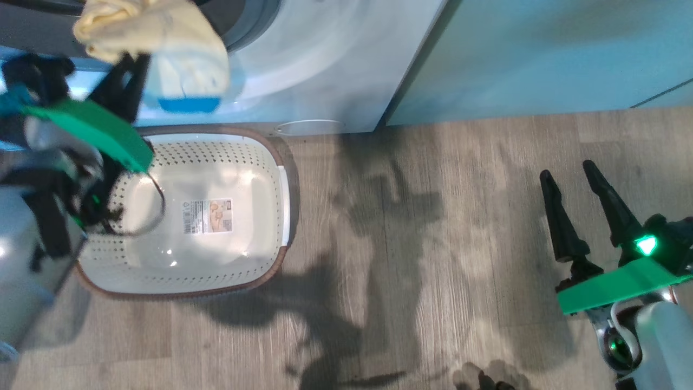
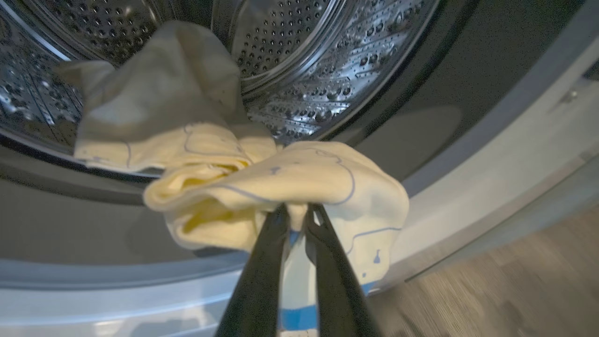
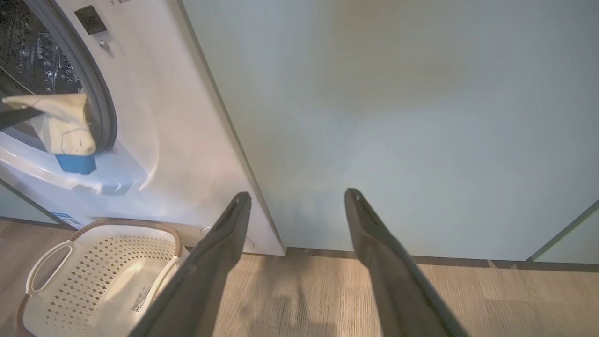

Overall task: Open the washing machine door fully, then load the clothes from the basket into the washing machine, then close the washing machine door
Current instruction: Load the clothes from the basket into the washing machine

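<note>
Head view: the left gripper (image 1: 130, 62) holds the clothes (image 1: 178, 54) at the washing machine (image 1: 325, 65), with the basket (image 1: 273, 162) just before it. Left wrist view — its fingers (image 2: 262, 262) are clamped on them at the drum (image 2: 304, 70). Right wrist view — the right gripper (image 3: 297, 194) has its fingers apart.

I see a soft pale yellow garment (image 2: 290, 187) with thin blue outline prints and a blue cuff, a cream perforated plastic basket (image 1: 260, 162) rimmed brown, a white washing machine (image 1: 335, 65), a pale teal cabinet door (image 1: 541, 54) and a grey wood-grain floor (image 1: 433, 244).
</note>
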